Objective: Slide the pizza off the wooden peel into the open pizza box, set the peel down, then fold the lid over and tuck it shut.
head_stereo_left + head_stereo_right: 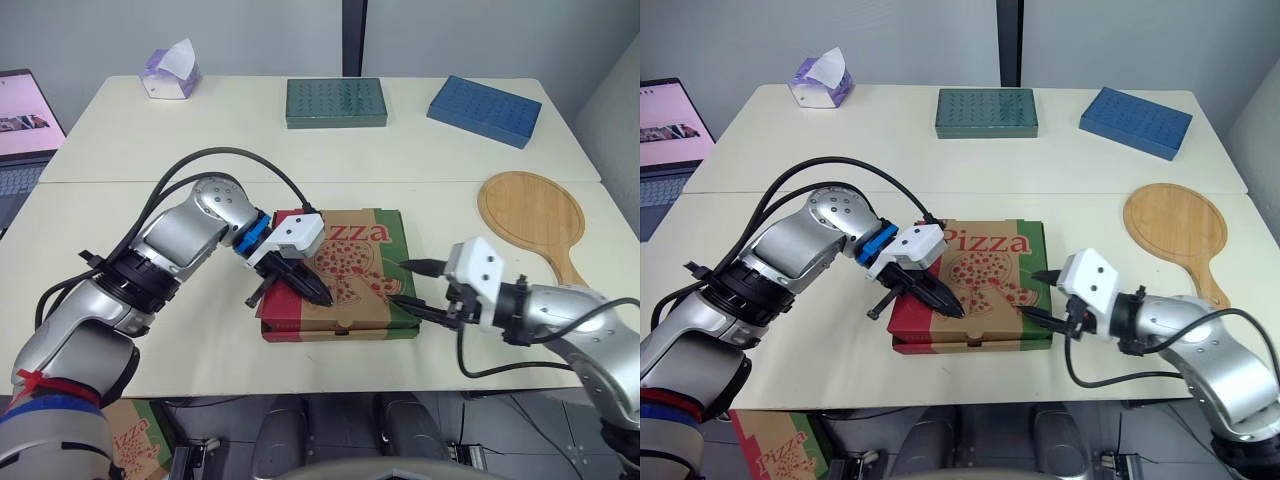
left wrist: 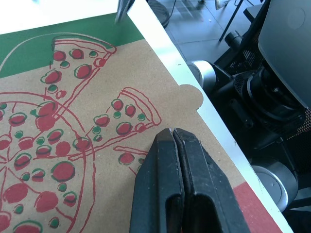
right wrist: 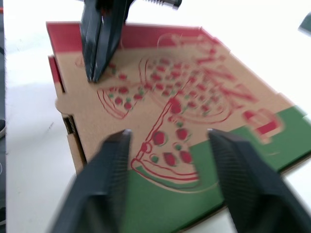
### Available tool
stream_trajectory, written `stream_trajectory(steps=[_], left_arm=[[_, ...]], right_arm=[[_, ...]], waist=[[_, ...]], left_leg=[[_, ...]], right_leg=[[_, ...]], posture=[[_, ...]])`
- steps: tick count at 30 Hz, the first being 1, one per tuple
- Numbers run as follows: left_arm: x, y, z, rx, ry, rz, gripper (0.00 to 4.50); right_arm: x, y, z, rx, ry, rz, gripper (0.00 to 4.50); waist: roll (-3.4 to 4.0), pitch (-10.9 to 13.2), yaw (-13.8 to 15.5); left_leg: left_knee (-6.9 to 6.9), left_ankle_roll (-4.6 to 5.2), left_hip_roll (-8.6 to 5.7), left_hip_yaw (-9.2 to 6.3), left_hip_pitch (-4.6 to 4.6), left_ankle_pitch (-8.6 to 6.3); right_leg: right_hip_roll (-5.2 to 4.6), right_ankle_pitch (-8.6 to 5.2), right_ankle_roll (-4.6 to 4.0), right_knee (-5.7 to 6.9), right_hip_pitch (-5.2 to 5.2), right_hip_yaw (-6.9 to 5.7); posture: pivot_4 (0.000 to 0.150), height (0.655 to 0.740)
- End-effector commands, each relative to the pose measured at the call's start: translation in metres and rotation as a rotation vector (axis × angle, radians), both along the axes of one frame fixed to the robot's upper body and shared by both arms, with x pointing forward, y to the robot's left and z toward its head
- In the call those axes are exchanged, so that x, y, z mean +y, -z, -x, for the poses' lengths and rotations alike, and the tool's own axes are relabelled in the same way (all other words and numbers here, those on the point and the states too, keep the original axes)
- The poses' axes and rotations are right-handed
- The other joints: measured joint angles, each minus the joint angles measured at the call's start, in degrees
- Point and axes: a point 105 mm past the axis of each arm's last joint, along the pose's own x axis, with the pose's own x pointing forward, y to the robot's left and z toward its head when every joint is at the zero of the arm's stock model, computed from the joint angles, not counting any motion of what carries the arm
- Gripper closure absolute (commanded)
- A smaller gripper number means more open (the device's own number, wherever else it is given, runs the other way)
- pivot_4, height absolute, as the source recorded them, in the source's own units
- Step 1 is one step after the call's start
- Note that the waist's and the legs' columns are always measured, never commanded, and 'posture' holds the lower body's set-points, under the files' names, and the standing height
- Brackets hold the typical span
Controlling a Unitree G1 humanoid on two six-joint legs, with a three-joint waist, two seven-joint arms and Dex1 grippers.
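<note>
Pressing the lid flat is the step in hand, as I judge it. The brown cardboard pizza box (image 1: 345, 265) with red-and-green pizza print lies shut on the white table (image 1: 200, 340), with lid down and edges roughly lined up.

The left gripper (image 1: 318, 293) has its two black fingers squeezed together with nothing between them. The tips rest on the printed lid near the front edge. The right gripper (image 1: 402, 282) is about half open and holds nothing. It sits at the box's right side by the front corner, and I can't tell whether it touches the box.

The round wooden peel (image 1: 532, 212) with short handle lies flat and bare on the table, well apart to the right. The pizza is not visible and is presumably inside the box.

To do it well:
- Push straight down with the closed tips close to the front edge, by the small rounded tab (image 2: 189, 94).
- Let the right gripper brace the side so the box doesn't skate.
- Corrugated card is light, springy and creases easily, and the tabletop looks smooth, so use gentle, even pressure.

The lid is matte and the peel shows pale wood grain. A flat dark green box (image 1: 336, 102) and a flat blue box (image 1: 485, 110) sit far back.
</note>
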Motion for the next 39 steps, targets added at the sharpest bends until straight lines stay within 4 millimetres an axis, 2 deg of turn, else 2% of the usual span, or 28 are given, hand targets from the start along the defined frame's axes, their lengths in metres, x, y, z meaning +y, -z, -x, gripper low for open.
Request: stream_trajectory(steps=[1, 4, 5, 10, 14, 17, 21, 28, 34, 39], left_arm=[[0.002, -0.019, -0.005, -0.047, -0.023, 0.058, 4.50], [0.006, -0.037, -0.008, -0.087, -0.053, 0.115, 4.50], [0.011, -0.044, -0.010, -0.108, -0.072, 0.122, 4.50], [0.054, -0.058, -0.007, -0.159, -0.192, 0.063, 4.50], [0.093, -0.043, 0.009, -0.136, -0.282, -0.053, 4.50], [0.107, -0.026, 0.019, -0.100, -0.327, -0.095, 4.50], [0.109, -0.009, 0.028, -0.093, -0.358, -0.105, 4.50], [0.093, 0.006, 0.027, -0.120, -0.401, -0.050, 4.50], [0.087, 0.012, 0.023, -0.164, -0.384, -0.053, 4.50], [0.081, 0.008, 0.019, -0.177, -0.397, -0.013, 4.50]], right_arm=[[0.011, 0.004, 0.004, -0.036, -0.061, 0.024, 3.36], [0.014, 0.007, 0.005, -0.033, -0.081, 0.026, 4.35], [0.014, 0.008, 0.004, -0.035, -0.086, 0.029, 4.44], [0.014, 0.010, 0.004, -0.041, -0.103, 0.038, 4.44], [0.013, 0.012, 0.004, -0.043, -0.112, 0.045, 4.44], [0.012, 0.011, 0.004, -0.043, -0.116, 0.042, 4.44], [0.012, 0.011, 0.004, -0.042, -0.123, 0.045, 4.44], [0.010, 0.011, 0.003, -0.043, -0.128, 0.052, 4.44], [0.010, 0.011, 0.003, -0.048, -0.131, 0.058, 4.44], [0.009, 0.011, 0.002, -0.050, -0.128, 0.060, 4.44]], waist=[[0.00, 0.0, 0.0], [-0.01, 0.0, 0.0], [-0.01, 0.0, -0.1], [0.00, 0.0, -0.7], [0.01, 0.0, -1.1], [0.02, 0.0, -1.1], [-0.02, 0.0, -0.4], [-0.03, 0.1, 0.0], [-0.03, 0.1, 0.1], [-0.03, 0.1, 0.1]], left_leg=[[0.00, 0.00, 0.00, -0.01, -0.01, 0.00], [0.01, 0.00, 0.00, -0.01, -0.02, 0.00], [0.01, 0.00, 0.00, -0.01, -0.02, 0.00], [-0.05, 0.00, 0.04, -0.01, 0.02, 0.00], [-0.13, 0.00, 0.05, 0.01, 0.05, 0.00], [-0.13, 0.00, 0.04, 0.02, 0.04, 0.00], [-0.11, 0.00, 0.06, 0.00, 0.03, 0.00], [-0.12, 0.00, 0.05, 0.02, 0.03, 0.00], [-0.12, 0.00, 0.05, 0.02, 0.03, 0.00], [-0.12, 0.00, 0.05, 0.02, 0.02, 0.00]], right_leg=[[0.00, 0.00, 0.00, 0.00, -0.01, -0.01], [0.00, 0.00, 0.00, 0.00, -0.01, -0.01], [0.00, 0.00, 0.00, 0.00, -0.01, -0.01], [0.02, 0.00, 0.00, 0.02, -0.05, -0.01], [0.02, -0.02, -0.03, 0.02, -0.04, 0.01], [0.01, -0.03, -0.05, 0.03, -0.04, 0.00], [0.01, -0.05, -0.09, 0.03, -0.04, -0.03], [0.01, -0.05, -0.09, 0.02, -0.04, -0.02], [0.01, -0.05, -0.09, 0.02, -0.04, -0.02], [0.01, -0.05, -0.09, 0.01, -0.04, -0.02]], posture=[[0.150, 0.7400], [0.150, 0.7400], [0.150, 0.7400], [0.150, 0.7400], [0.150, 0.7400], [0.150, 0.7400], [0.150, 0.7400], [0.150, 0.7400], [0.150, 0.7400], [0.150, 0.7400]])
